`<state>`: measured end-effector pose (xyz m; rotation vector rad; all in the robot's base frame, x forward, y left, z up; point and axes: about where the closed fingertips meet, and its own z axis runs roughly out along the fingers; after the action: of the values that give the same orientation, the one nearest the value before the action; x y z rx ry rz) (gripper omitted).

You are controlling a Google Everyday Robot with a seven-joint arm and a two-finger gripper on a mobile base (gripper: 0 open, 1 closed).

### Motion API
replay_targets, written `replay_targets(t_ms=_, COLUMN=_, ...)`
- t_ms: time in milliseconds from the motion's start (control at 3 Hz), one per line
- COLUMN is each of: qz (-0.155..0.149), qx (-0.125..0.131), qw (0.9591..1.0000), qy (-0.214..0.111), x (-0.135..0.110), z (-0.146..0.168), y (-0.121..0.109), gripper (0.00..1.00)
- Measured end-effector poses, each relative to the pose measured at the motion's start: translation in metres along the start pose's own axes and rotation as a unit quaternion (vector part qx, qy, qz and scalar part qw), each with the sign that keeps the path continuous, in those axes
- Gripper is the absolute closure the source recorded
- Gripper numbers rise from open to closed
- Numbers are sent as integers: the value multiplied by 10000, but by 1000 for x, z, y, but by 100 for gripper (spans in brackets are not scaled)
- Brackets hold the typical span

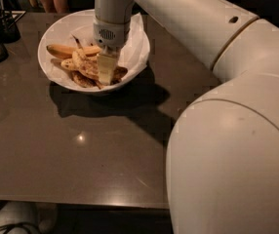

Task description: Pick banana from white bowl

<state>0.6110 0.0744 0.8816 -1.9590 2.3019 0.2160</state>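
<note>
On my feed the gripper [105,75] is down inside the white bowl [46,47], a little right of the bowl's centre, hanging straight down from the grey wrist housing [110,33] of the cream-white arm [193,18]. Its pale tip is right on the fruit, but I cannot tell whether the gripper is open, closed or clamped on anything. The banana [86,66] I am after, pale yellow with brown speckles, lies in the middle of the bowl just left of the gripper tip and seems to touch it, and its thin dark stem [76,41] points toward the bowl's far rim. I count at least 3 more pieces around it: 1 smoother orange-yellow banana [61,50] along the bowl's left side, 1 small dark-brown banana [83,81] against the near rim, and another dark piece [119,73] just right of the gripper. Crumpled white paper [135,42] lines the bowl and rises over its right rim. The bowl sits on a dark brown table [81,150], and its shadow falls on the surface in front of it and to its right. Left of the bowl, well apart from it, 2 dark containers [3,26] stand at the table's far edge. The arm's large rounded segment [237,165] fills the view right of the bowl and nearer to me.
</note>
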Motion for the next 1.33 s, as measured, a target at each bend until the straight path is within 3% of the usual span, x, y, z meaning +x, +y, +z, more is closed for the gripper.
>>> replay_targets(t_ms=333, qz=-31, qx=86, qw=9999, qy=-112, x=-6, z=1, y=-4, gripper=100)
replay_targets(t_ms=1000, qz=-309, qx=447, qw=9965, qy=-638, x=0, z=-46, y=20, gripper=100)
replay_targets(t_ms=1333, qz=-314, qx=462, qw=9963, qy=-651, x=0, z=-48, y=20, gripper=100)
